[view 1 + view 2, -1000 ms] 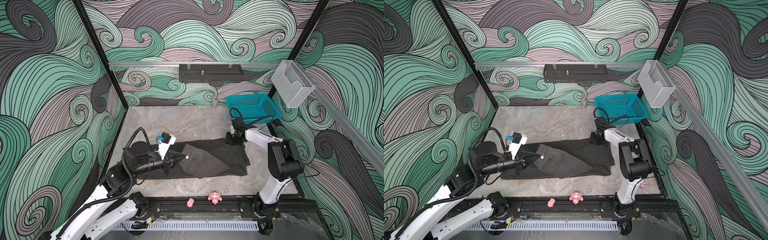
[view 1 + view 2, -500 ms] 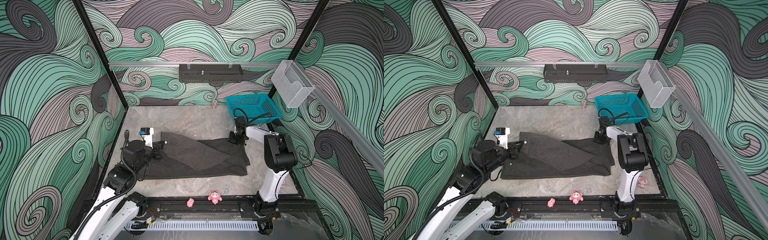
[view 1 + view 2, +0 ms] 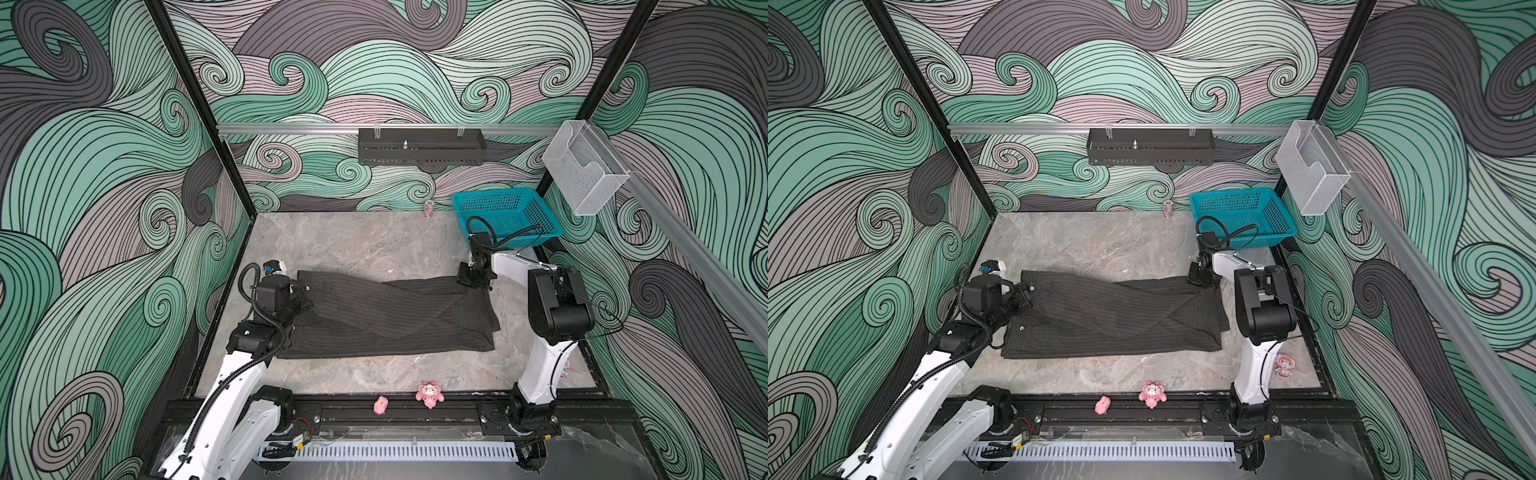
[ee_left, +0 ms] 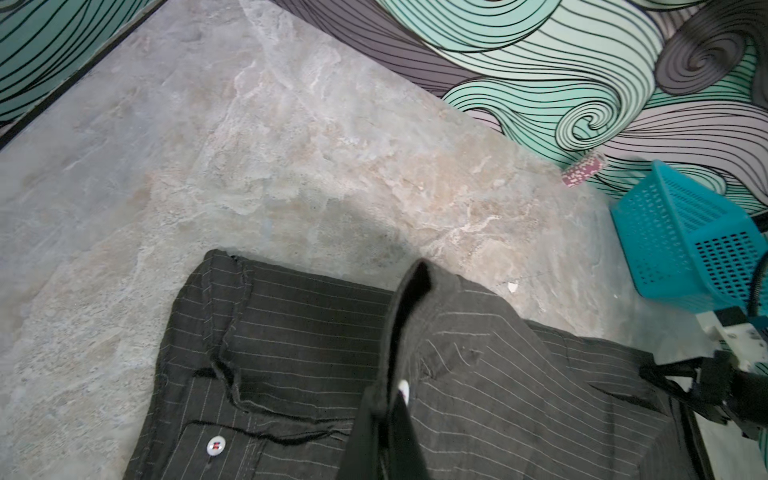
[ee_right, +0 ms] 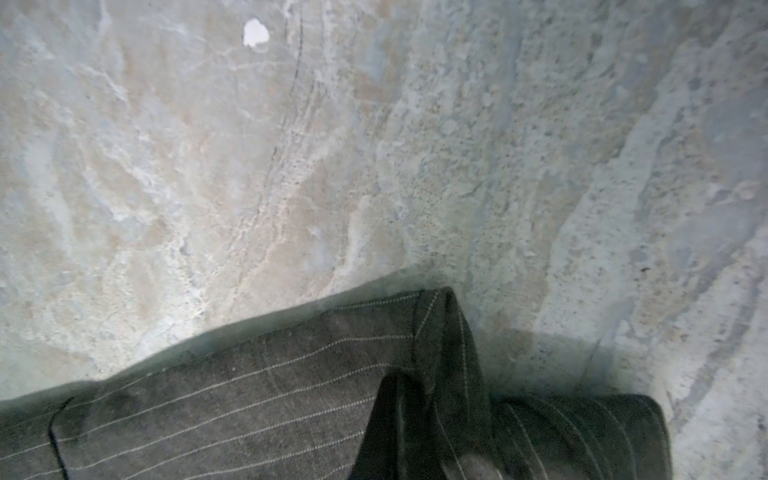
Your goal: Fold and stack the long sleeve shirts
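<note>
The long sleeve shirt (image 3: 386, 320) lies as a folded band across the worktop (image 3: 353, 241), its far corners pinched tight in the left hand (image 3: 302, 289) and right hand (image 3: 471, 281), seemingly to hold that edge taut for folding over.

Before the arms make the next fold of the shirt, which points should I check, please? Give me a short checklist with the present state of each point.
1. Left gripper shut on the shirt at its far left corner: ok.
2. Right gripper shut on the far right corner: ok.
3. Both grips deep enough to hold during a lift: cannot tell.
4. Shirt flat, without creases: not ok; a flap lies slanted across the middle.
5. Basket apart from the shirt: ok.
6. Pink doll at the front edge apart from the shirt: ok.
</note>
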Motion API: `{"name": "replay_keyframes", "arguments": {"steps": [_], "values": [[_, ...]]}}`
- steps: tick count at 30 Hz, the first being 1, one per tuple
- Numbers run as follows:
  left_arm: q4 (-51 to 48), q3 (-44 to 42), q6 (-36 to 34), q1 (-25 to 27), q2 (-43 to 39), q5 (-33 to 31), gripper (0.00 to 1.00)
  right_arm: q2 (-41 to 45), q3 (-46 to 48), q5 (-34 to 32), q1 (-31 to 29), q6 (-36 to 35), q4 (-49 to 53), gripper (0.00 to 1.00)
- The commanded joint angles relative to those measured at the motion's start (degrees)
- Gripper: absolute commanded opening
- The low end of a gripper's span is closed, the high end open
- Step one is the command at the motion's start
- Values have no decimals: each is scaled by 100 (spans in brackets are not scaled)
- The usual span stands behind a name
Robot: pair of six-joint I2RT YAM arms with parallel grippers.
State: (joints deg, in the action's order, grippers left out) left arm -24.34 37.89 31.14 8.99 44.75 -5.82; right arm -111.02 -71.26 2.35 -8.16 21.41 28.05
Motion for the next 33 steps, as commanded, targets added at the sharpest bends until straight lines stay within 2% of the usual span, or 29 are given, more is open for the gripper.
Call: {"name": "replay_keyframes", "arguments": {"steps": [1,6,11,15,20,28,29,32,33], "values": [[33,-19,274,-163,39,-578,0,-174,-95,-220,17,-25,383,1],[-128,-175,615,-422,178,-747,0,-198,-180,-318,16,21,469,2],[-200,-167,729,-557,761,-506,0,-288,-281,-322,8,-18,574,2],[-346,-144,792,-650,1107,-545,0,-280,-278,-349,-1,-23,588,1],[-537,-128,810,-853,1370,-587,0,-263,-308,-366,-16,-23,628,1],[-469,-165,966,-1078,1600,-307,0,-201,-440,-338,-63,-32,727,1],[-467,-147,956,-1108,1648,-250,6,-184,-455,-337,-67,-32,737,1],[-452,-32,881,-1162,1762,-75,39,-137,-534,-339,-96,-33,802,4],[-488,44,870,-1163,1774,-25,44,-110,-563,-318,-111,-40,834,6]]}}
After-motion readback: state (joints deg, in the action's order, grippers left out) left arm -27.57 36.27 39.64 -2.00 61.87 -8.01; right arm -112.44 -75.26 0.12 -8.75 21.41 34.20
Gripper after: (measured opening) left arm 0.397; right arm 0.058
